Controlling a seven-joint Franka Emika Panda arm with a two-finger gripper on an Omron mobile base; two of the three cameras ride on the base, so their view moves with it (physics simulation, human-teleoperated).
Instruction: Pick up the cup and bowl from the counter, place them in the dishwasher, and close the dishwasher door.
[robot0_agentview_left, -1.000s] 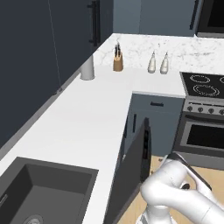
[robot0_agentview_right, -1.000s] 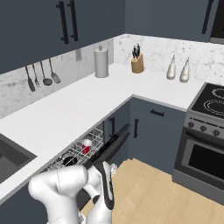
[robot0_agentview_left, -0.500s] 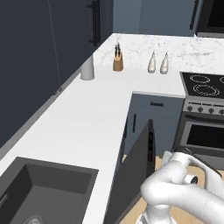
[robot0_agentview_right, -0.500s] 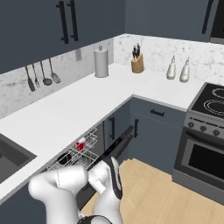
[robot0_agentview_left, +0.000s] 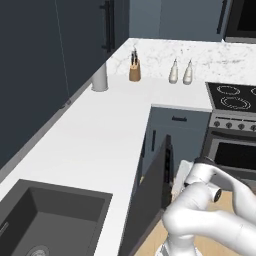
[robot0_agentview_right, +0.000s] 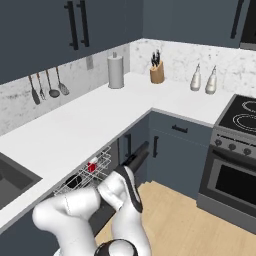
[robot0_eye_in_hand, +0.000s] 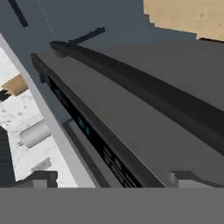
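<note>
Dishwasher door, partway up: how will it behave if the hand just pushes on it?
The dishwasher door looks like a flat rigid panel, so it should swing as one piece, not flex. It seems hinged low, likely pivoting toward the counter. The wire rack appears to stick out, so the door may stop against it.

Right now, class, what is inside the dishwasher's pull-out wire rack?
In the white wire rack sit a small red cup and a low black bowl. The robot arm covers the rack's near part, so anything there stays hidden.

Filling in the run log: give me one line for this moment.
stage: closing door | cup: in rack | bowl: in rack | dishwasher door: partly raised | end effector: open, at door
</note>
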